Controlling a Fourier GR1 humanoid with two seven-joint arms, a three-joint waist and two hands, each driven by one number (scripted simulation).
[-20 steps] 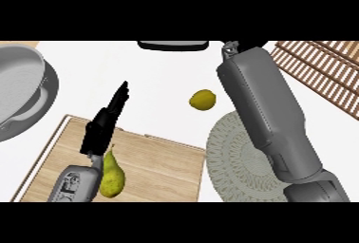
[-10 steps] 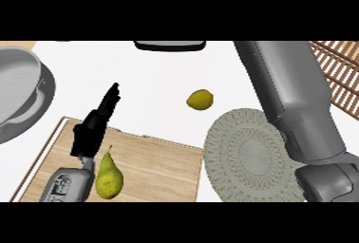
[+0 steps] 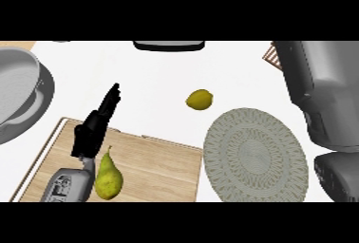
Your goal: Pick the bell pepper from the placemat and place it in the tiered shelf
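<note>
Over the cutting board (image 3: 157, 163), left hand (image 3: 95, 128) rests — fingers straight — beside a pear (image 3: 108, 174).

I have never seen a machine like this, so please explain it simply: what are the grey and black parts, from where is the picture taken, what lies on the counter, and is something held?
The view is from the robot's head, looking steeply down at a white kitchen counter. The grey shapes are its forearms. The left hand is black, its fingers straight, resting over a wooden cutting board and holding nothing. The right forearm fills the right edge; its hand does not show, so I cannot tell if it holds anything. On the board lies a pear. A round grey placemat lies on the counter, with a small yellow fruit just beyond it. A grey pan sits at the left. No bell pepper is visible.
</note>
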